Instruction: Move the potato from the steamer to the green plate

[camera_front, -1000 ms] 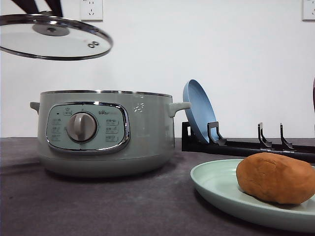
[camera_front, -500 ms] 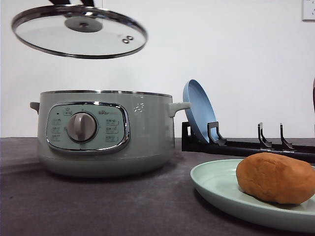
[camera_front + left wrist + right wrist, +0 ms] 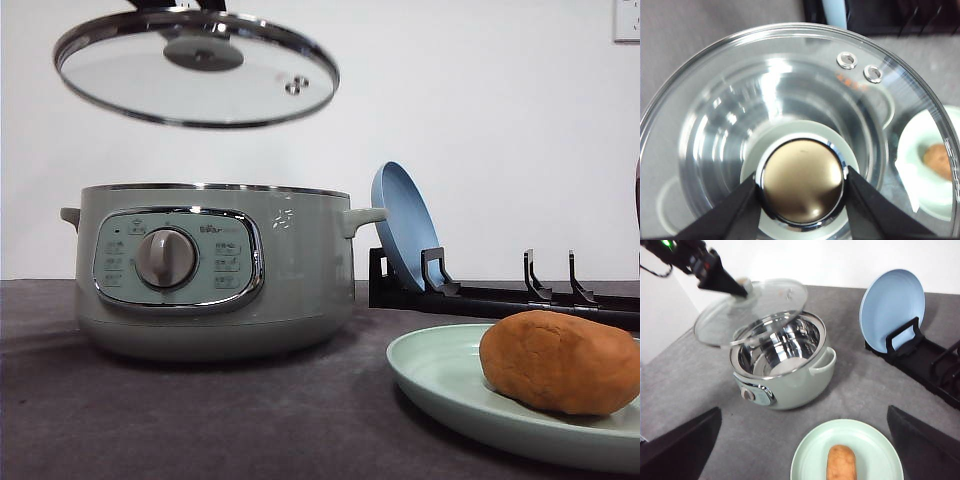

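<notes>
Glass lid (image 3: 196, 68), clamped by its knob (image 3: 802, 187) in the left gripper (image 3: 802, 200), has moved rightward over the steamer (image 3: 215, 270). Potato (image 3: 560, 362) rests on the green plate (image 3: 440, 385); transfer appears complete, only re-covering remains. Right gripper (image 3: 802, 450) is wide open, empty.

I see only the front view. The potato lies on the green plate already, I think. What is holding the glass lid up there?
Observer: The left pincer holds it; in the left wrist view its fingers close on the lid's knob.
Operator: Is anything left inside the steamer?
Observer: In the right wrist view the steamer is open and its metal bowl looks empty.
Operator: Is the lid right above the pot?
Observer: Not fully. In the right wrist view the glass lid hangs tilted, partly over the rim on the pot's left-handle side.
Operator: And the right pincer?
Observer: The right pincer is open, high above the green plate with the potato.
</notes>
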{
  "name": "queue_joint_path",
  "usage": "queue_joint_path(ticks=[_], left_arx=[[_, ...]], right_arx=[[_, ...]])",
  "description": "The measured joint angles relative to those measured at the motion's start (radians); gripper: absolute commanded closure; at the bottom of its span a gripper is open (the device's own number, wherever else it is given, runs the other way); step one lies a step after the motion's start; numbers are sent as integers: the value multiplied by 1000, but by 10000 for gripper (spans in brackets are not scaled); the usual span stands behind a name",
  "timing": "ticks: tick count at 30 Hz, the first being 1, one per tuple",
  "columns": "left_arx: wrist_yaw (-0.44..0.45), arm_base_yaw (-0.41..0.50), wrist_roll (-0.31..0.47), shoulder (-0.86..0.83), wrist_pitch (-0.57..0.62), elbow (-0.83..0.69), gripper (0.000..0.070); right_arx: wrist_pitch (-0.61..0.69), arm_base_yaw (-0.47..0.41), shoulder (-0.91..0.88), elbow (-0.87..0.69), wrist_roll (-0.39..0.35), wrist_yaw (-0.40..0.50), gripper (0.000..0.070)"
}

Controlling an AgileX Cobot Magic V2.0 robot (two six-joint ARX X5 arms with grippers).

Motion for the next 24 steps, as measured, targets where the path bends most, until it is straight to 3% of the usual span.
queue_joint_path(ticks=[24], left_arx=[[-9, -23, 9, 0, 197, -242, 700]], right_arx=[[24, 0, 0, 0, 0, 0, 0]])
